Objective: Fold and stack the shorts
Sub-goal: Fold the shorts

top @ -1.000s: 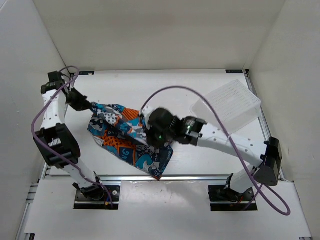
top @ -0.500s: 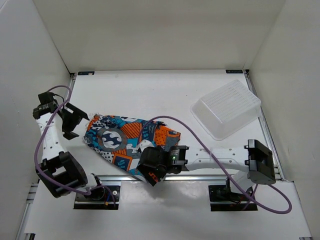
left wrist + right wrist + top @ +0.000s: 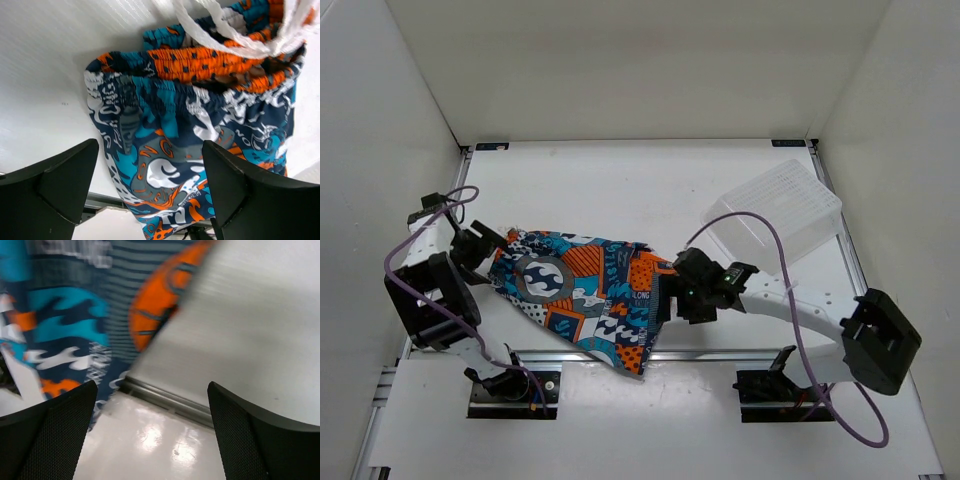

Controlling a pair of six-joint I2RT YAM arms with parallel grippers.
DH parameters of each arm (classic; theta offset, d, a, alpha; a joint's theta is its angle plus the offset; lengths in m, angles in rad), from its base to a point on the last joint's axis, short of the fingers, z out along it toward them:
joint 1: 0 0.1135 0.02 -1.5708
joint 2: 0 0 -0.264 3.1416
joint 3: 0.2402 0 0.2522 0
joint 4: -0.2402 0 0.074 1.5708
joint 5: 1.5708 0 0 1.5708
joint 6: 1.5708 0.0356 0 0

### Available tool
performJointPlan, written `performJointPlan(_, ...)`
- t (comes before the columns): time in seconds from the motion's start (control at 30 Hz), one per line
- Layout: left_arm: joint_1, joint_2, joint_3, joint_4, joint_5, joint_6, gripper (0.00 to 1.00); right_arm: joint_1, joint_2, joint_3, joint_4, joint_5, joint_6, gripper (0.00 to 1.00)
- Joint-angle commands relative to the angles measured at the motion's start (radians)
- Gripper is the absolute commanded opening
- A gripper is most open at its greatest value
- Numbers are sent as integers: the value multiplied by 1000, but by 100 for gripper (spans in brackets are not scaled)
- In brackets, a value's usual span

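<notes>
The shorts (image 3: 582,293) are lying spread out in the lower left-middle of the overhead frame, with one corner poking over the table's (image 3: 620,190) front edge. The left gripper (image 3: 483,250) sits at their left end, jaws wide apart and holding nothing. Its wrist view shows the waistband and white drawstring (image 3: 225,30) just past the fingers. The right gripper (image 3: 672,293) is at the fabric's right edge, also spread wide and empty. A white basket (image 3: 775,213) sits upper right.

Arm links (image 3: 790,300): white, tubular.
Joints (image 3: 880,342): chunky black housings.
Cables (image 3: 387,265): purple, one looping along each arm.
Bases (image 3: 775,385): flat black plates.
Wrist light (image 3: 691,293): small green dot.
Tool fingers (image 3: 50,192): black, wedge-shaped; finely dimpled in the right wrist view.
</notes>
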State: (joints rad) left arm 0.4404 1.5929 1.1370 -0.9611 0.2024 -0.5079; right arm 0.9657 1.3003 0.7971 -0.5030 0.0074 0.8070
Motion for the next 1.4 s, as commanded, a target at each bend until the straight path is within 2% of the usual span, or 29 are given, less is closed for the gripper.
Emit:
performJointPlan(0.0, -9, -27, 12, 45, 15, 19, 96, -91, 23, -67, 222, -234, 96, 93)
performJointPlan(0.17, -9, -16, 30, 45, 15, 19, 94, -114, 167, -91, 354, -311, 107, 86)
performJointPlan(0.27, -9, -16, 40, 45, 15, 19, 93, -114, 255, -72, 377, -311, 107, 75)
performJointPlan(0.4, -9, -16, 49, 45, 37, 19, 93, -113, 350, -30, 386, -264, 116, 46)
performJointPlan(0.43, -9, -16, 59, 45, 48, 19, 93, -113, 379, 8, 368, -215, 101, 23)
performJointPlan(0.5, -9, -16, 70, 45, 57, 19, 92, -165, 405, 69, 290, -166, 43, 6)
performJointPlan(0.53, -9, -16, 70, 45, 57, 28, 92, -183, 425, 109, 255, -135, 15, 0)
performJointPlan(0.67, -9, -16, 95, 33, 48, 39, 89, -329, 499, 321, 149, -76, -126, 0)
performJointPlan(0.7, -9, -4, 95, 33, 37, 39, 87, -352, 526, 423, 108, -61, -167, 0)
performJointPlan(0.77, -9, 10, 106, 33, 37, 48, 86, -407, 628, 532, 72, -61, -204, 0)
performJointPlan(0.83, -9, 36, 115, 33, 37, 48, 86, -433, 732, 688, 34, -93, -247, 0)
performJointPlan(0.93, -9, 45, 115, 24, 19, 57, 86, -455, 841, 836, -31, -139, -282, 0)
performJointPlan(0.97, -9, 45, 115, 24, -1, 57, 90, -455, 858, 873, -45, -139, -282, 0)
performJointPlan(1.0, -9, 36, 115, 15, -1, 57, 95, -455, 872, 937, -57, -152, -296, 12)
performJointPlan(1.03, -9, 26, 101, 15, -15, 57, 99, -455, 881, 961, -68, -152, -307, 31)
performJointPlan(1.07, -9, 25, 77, 15, -15, 57, 99, -455, 881, 978, -78, -162, -307, 46)
performJointPlan(1.1, -9, 25, 63, 15, -15, 57, 99, -455, 881, 997, -88, -162, -316, 70)
performJointPlan(1.13, -9, 25, 49, 15, -24, 57, 99, -455, 881, 1022, -97, -162, -316, 81)
performJointPlan(1.23, -9, 16, -25, 38, -6, 57, 99, -455, 837, 1051, -106, -172, -325, 98)
performJointPlan(1.37, -20, 16, -129, 139, 63, 46, 99, -455, 766, 1073, -115, -195, -345, 100)
